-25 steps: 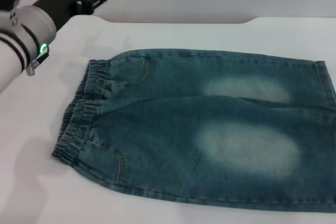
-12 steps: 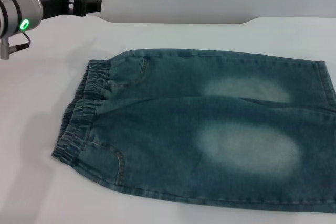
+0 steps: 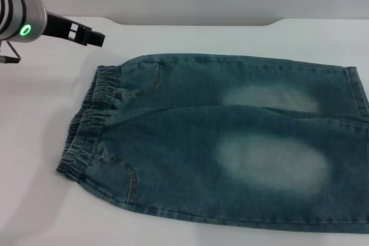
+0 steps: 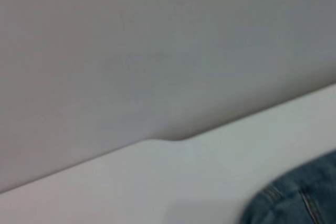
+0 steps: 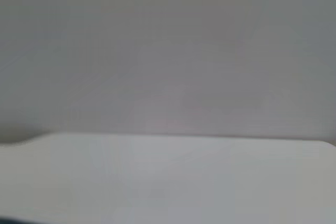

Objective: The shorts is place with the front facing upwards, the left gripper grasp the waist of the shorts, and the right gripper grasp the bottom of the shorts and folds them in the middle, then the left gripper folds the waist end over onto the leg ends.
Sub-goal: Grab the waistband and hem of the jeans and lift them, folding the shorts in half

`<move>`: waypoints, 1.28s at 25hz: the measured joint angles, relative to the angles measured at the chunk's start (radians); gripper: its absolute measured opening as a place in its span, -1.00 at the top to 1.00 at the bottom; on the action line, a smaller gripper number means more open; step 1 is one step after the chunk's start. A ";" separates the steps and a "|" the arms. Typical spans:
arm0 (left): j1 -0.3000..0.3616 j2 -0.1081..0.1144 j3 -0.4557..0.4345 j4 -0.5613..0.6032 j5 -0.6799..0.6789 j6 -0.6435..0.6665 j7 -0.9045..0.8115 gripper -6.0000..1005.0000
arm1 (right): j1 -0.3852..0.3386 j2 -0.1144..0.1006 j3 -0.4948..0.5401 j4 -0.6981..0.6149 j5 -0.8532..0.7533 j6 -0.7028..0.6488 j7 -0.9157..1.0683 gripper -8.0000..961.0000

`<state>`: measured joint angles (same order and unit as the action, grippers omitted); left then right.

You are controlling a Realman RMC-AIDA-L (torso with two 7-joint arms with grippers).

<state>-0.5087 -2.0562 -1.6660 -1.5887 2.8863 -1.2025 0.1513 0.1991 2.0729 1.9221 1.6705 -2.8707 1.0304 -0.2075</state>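
Note:
The shorts (image 3: pixel 225 142) lie flat and spread out on the white table (image 3: pixel 34 113), with pale faded patches on the thighs. The ruched waist (image 3: pixel 86 125) is at the left and the straight leg ends (image 3: pixel 360 93) are at the right edge of the head view. My left gripper (image 3: pixel 86 34), black on a silver wrist with a green light, hovers beyond the waist's far corner, apart from the cloth. One corner of the shorts (image 4: pixel 299 198) shows in the left wrist view. My right gripper is out of view.
The table's far edge (image 3: pixel 190 24) meets a grey wall with a raised step at the back. Bare white tabletop (image 5: pixel 168 177) crosses the bottom of the right wrist view. The leg ends run off the right side of the head view.
My left arm has swung: the wrist moved up and left while the gripper dropped lower and nearer the waist's far corner. The shorts have not moved.

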 joint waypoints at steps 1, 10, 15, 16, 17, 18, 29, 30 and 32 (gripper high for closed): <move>0.000 0.000 0.000 0.000 0.000 0.000 0.000 -0.69 | -0.002 -0.001 -0.008 0.031 -0.025 0.046 0.006 -0.25; 0.003 0.003 -0.025 -0.145 0.001 -0.256 0.034 -0.69 | -0.035 -0.001 -0.012 0.185 -0.045 0.251 0.000 -0.25; 0.002 0.003 -0.025 -0.154 0.003 -0.368 0.035 -0.69 | -0.084 0.002 -0.017 0.221 -0.039 0.287 0.010 -0.25; 0.002 0.003 -0.025 -0.154 0.003 -0.368 0.035 -0.69 | -0.091 0.003 -0.017 0.229 -0.038 0.302 0.012 -0.25; 0.002 0.003 -0.025 -0.154 0.003 -0.368 0.035 -0.69 | -0.098 0.003 -0.018 0.237 -0.038 0.317 0.014 -0.25; 0.002 0.003 -0.025 -0.154 0.003 -0.368 0.035 -0.69 | -0.103 0.003 -0.020 0.244 -0.037 0.332 0.015 -0.25; 0.006 -0.002 0.017 -0.133 0.004 -0.477 0.012 -0.69 | -0.185 0.008 -0.087 0.273 0.019 0.359 0.062 -0.25; 0.007 -0.002 0.023 -0.132 0.004 -0.481 0.006 -0.69 | -0.190 0.009 -0.089 0.274 0.021 0.359 0.066 -0.25; 0.007 -0.002 0.029 -0.130 0.004 -0.505 -0.006 -0.69 | -0.199 0.009 -0.090 0.279 0.022 0.358 0.075 -0.25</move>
<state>-0.5019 -2.0580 -1.6366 -1.7188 2.8899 -1.7071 0.1448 0.0002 2.0816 1.8321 1.9499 -2.8488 1.3883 -0.1323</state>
